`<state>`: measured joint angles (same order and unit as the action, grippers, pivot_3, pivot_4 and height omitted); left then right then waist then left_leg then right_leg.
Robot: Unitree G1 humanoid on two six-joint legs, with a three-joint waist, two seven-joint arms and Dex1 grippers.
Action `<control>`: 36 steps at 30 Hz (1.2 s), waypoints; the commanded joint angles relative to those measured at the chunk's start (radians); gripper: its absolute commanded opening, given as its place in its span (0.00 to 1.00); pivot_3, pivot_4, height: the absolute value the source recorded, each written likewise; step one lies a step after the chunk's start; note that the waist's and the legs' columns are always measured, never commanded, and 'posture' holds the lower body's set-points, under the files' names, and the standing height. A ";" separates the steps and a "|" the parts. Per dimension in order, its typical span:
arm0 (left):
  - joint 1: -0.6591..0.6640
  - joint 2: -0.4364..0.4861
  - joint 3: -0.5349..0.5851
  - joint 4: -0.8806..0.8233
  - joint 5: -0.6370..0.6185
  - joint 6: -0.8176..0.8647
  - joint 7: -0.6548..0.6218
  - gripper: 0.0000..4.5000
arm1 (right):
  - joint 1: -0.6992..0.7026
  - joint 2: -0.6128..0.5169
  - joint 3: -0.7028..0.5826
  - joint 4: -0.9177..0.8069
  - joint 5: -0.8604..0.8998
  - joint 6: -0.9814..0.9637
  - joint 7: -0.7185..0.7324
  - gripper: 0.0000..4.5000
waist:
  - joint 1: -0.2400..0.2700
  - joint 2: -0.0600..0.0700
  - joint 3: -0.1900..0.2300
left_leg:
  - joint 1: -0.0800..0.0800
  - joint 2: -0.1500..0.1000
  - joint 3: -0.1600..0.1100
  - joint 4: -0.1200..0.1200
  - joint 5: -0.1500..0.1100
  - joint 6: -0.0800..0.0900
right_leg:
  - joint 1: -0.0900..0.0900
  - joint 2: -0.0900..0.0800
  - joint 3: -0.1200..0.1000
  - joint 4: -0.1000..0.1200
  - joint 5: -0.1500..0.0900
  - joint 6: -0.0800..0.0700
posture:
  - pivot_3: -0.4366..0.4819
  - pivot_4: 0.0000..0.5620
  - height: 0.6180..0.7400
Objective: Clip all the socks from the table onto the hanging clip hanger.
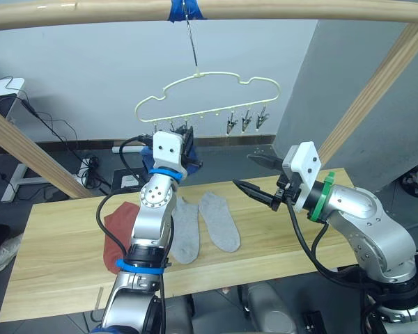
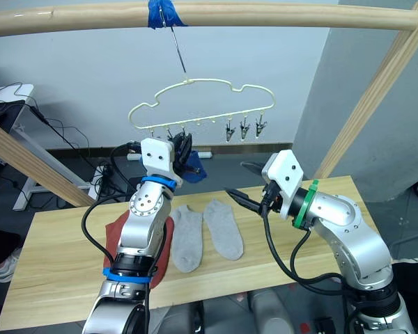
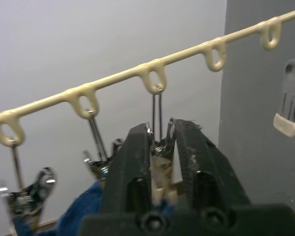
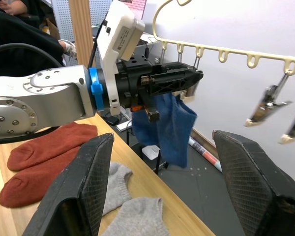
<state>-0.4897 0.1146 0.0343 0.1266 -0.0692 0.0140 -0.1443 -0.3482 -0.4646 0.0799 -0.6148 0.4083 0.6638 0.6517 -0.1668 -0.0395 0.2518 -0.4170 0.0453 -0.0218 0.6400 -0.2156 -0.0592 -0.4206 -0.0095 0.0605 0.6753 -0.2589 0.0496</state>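
Observation:
The pale yellow clip hanger point(image 1: 216, 74) hangs from the pole above the table's far edge. My left gripper point(image 3: 160, 130) is raised to the hanger's left end and is shut on one of its metal clips point(image 3: 157, 105). Blue socks point(image 4: 164, 125) hang just under that gripper; which clips hold them is hidden. Two grey socks point(image 1: 205, 224) lie side by side mid-table point(image 1: 285, 243). The rust-red socks point(image 1: 117, 229) lie to their left, partly behind my left arm. My right gripper point(image 1: 242, 170) hovers open and empty to the right of the grey socks.
Three free clips point(image 1: 245, 122) hang at the hanger's right end. A thick wooden pole point(image 1: 90, 12) spans overhead, with slanted wooden struts point(image 1: 376, 90) at both sides. Cables lie on the floor behind the table. A person's shoe point(image 1: 0, 254) shows at far left.

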 commanded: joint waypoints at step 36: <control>0.031 0.217 0.075 -0.265 -0.315 0.302 -0.356 0.02 | -0.243 0.535 0.206 1.320 -0.445 -0.441 -0.382 0.53 | 0.003 0.000 0.001 | 0.000 0.001 0.001 -0.004 0.000 0.000 | -0.001 0.000 0.001 -0.002 0.000 -0.001 | 0.27 0.43 1.00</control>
<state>-0.4548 0.3253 0.0963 -0.0804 -0.3585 0.3231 -0.4907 -0.5828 0.0600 0.2925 0.6959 -0.0236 0.2387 0.2611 -0.1639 -0.0390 0.2531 -0.4168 0.0465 -0.0212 0.6355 -0.2155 -0.0593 -0.4220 -0.0092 0.0614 0.6738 -0.2584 0.0488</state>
